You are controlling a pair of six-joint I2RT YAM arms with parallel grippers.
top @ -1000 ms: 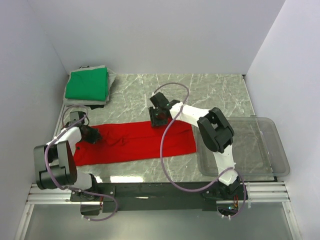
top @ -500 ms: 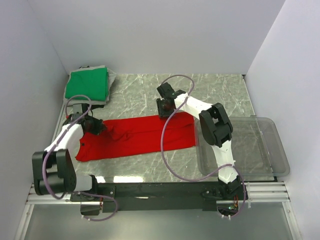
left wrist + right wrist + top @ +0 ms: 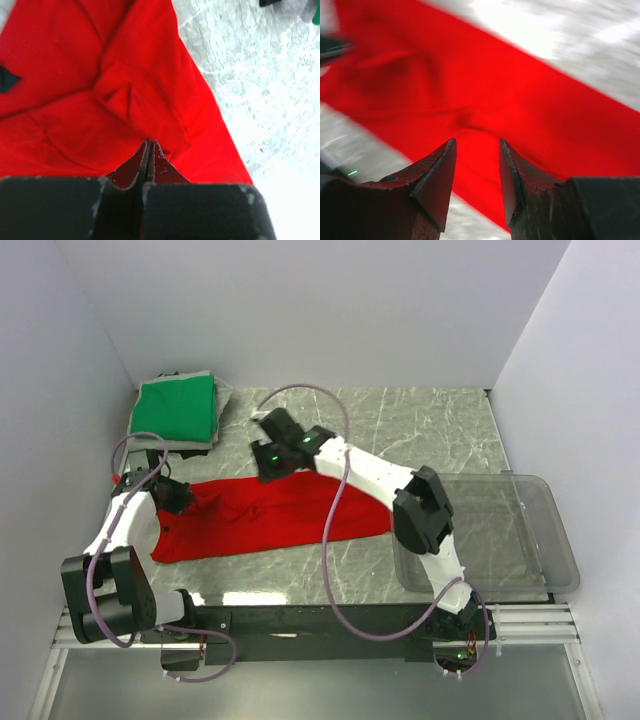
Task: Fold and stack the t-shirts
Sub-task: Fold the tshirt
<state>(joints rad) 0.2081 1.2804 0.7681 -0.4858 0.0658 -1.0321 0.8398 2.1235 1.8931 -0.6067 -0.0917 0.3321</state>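
The task is judged to be about half done. One bright green cloth t-shirt (image 3: 175, 410) is already folded into a neat rectangle and is set down at the far left corner of the marbled grey bench (image 3: 430, 430). The bright red cloth t-shirt (image 3: 265, 518) is not yet finished: it is spread as a long band across the near middle of the bench, its left end is rumpled, and creases are seen along it. It appears to be folded lengthwise only. The band still has to be folded across, and the red shirt then has to be stacked with the green one.

The left fingers (image 3: 131, 172) are pressed together at the far left end of the red shirt. Wrinkles in the cloth gather toward their tips, so a fold of the red shirt appears to be pinched there. The right fingers (image 3: 434, 172) are spread apart, and nothing is held between them. They are held over the far edge of the red shirt, left of its middle.

A clear plastic bin (image 3: 548, 490) is placed at the right edge of the bench, right next to the right end of the red shirt. Nothing is seen inside it.
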